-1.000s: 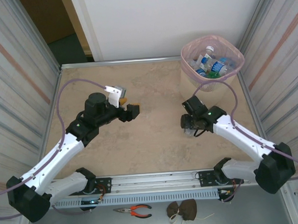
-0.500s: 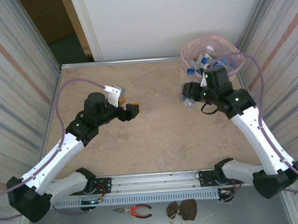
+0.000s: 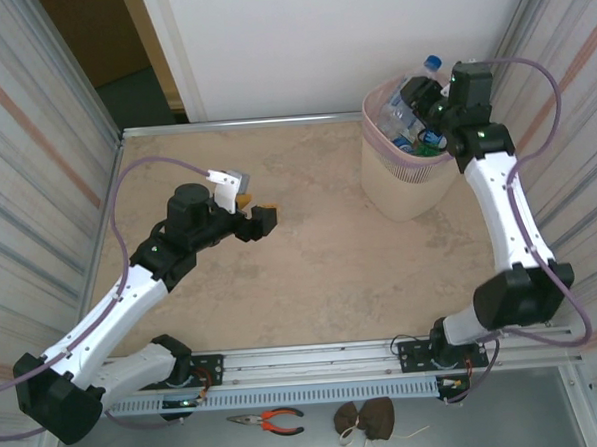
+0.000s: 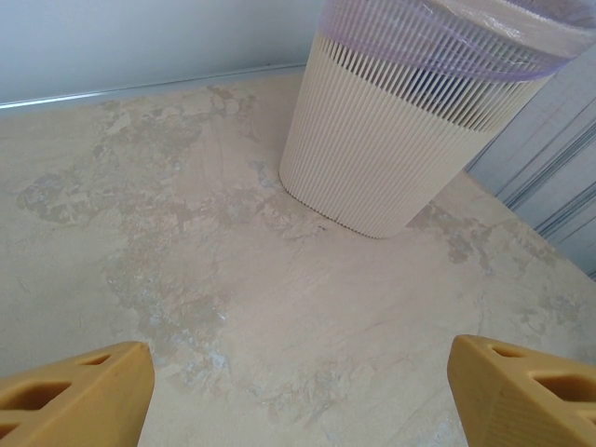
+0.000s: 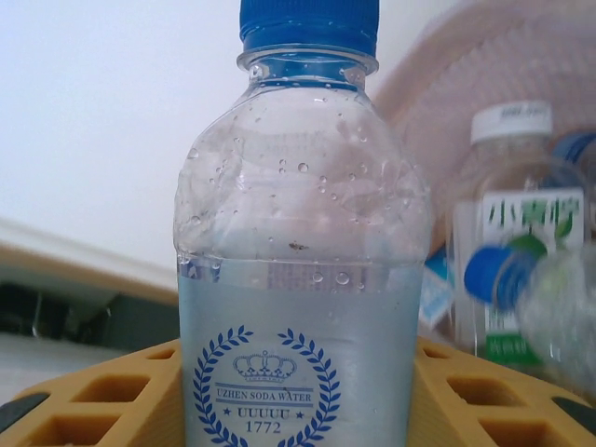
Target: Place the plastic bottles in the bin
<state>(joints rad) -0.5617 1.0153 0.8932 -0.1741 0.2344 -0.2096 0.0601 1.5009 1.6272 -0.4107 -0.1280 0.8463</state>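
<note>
Grip check: right gripper (image 5: 298, 400) jaws are clamping the labelled belly of the clear, blue-capped plastic bottle (image 5: 303, 279). It's looking empty, probably slick and squashy. Left gripper (image 4: 298, 391) jaws are hanging released.

The clear bottle (image 5: 305, 279) is cut off below its label; the bottles (image 5: 518, 233) behind it, inside the bin (image 5: 494, 56), are blurred.
</note>
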